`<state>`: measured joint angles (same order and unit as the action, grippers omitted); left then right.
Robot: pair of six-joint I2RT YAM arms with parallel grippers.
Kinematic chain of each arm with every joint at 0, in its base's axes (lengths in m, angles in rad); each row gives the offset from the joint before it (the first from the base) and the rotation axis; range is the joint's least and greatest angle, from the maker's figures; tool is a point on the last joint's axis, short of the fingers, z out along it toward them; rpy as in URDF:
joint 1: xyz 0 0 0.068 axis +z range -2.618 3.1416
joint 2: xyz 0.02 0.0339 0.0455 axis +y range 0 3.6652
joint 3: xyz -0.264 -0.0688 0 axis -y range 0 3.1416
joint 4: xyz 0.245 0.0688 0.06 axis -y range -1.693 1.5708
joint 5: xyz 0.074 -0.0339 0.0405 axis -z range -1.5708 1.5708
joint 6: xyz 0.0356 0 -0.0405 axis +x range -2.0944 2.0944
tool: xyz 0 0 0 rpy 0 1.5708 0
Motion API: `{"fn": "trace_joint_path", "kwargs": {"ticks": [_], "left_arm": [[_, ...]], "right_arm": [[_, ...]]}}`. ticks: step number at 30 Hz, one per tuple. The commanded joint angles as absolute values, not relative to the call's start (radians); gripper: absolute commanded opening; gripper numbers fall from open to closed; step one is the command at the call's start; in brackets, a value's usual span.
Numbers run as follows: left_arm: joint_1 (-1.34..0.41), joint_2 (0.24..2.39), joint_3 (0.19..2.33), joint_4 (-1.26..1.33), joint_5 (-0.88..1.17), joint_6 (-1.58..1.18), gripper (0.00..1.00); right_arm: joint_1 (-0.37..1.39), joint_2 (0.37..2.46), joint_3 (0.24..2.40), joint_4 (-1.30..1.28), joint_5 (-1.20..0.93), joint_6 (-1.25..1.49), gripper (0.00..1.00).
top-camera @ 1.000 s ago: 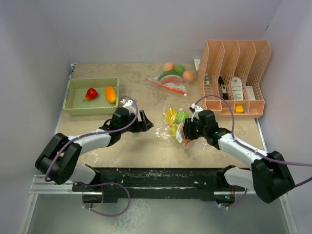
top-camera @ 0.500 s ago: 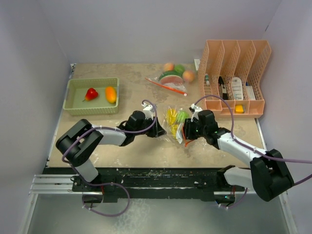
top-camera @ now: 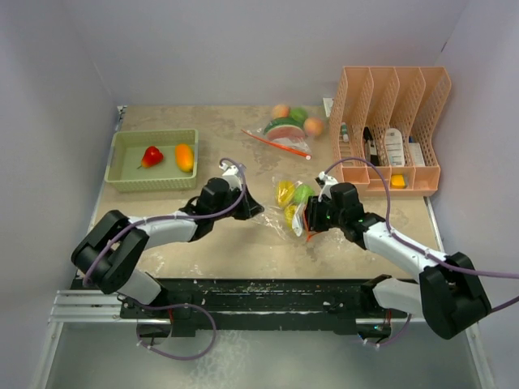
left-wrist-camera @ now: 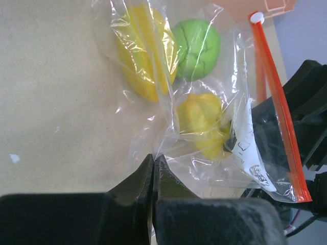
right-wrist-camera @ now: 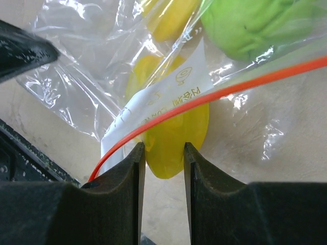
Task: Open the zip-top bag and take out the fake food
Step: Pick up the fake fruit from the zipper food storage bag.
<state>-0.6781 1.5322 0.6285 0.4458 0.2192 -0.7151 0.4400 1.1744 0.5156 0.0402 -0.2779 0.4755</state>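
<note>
A clear zip-top bag (top-camera: 285, 212) with an orange zipper strip (left-wrist-camera: 278, 107) lies mid-table. Inside are a long yellow fake food (left-wrist-camera: 146, 50), a green one (left-wrist-camera: 197, 47) and a smaller yellow one (left-wrist-camera: 203, 118). My left gripper (left-wrist-camera: 153, 157) is shut, pinching the plastic at the bag's left edge, seen from above at the left gripper (top-camera: 256, 211). My right gripper (right-wrist-camera: 164, 149) is at the bag's mouth, its jaws closed on the tip of a yellow fake food (right-wrist-camera: 176, 138) under the zipper strip (right-wrist-camera: 214, 94); from above the right gripper (top-camera: 306, 217) is at the bag's right end.
A second bag (top-camera: 284, 132) with peach, green and red fake food lies at the back. The green tray (top-camera: 128, 177) at left holds a red and an orange piece. A pink divider rack (top-camera: 391, 89) with bottles stands at the right.
My left gripper reached right to the bag, shut on its edge and drew back slightly left. The right gripper stayed put.
</note>
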Motion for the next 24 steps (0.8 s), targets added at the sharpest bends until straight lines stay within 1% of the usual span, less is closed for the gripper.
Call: {"fn": "trace_joint_path", "kwargs": {"ticks": [1,3,8,16,21,24], "left_arm": [[-0.563,1.452,0.568,0.43,0.212,-0.731,0.0],[-0.53,1.424,0.55,0.414,0.214,-0.724,0.0],[-0.513,1.377,0.55,0.339,0.172,-0.683,0.0],[-0.498,1.408,0.53,0.327,0.142,-0.69,0.0],[-0.486,1.42,0.518,0.326,0.129,-0.706,0.0],[-0.479,1.428,0.517,0.318,0.117,-0.724,0.0]], "right_arm": [[0.437,1.135,0.534,0.034,-0.252,0.483,0.2],[0.437,1.127,0.536,0.028,-0.246,0.486,0.2],[0.436,1.098,0.553,0.01,-0.234,0.499,0.2],[0.433,1.027,0.607,-0.067,-0.209,0.508,0.2],[0.429,0.969,0.651,-0.151,-0.164,0.51,0.2],[0.414,0.971,0.696,-0.234,-0.159,0.52,0.2]]}}
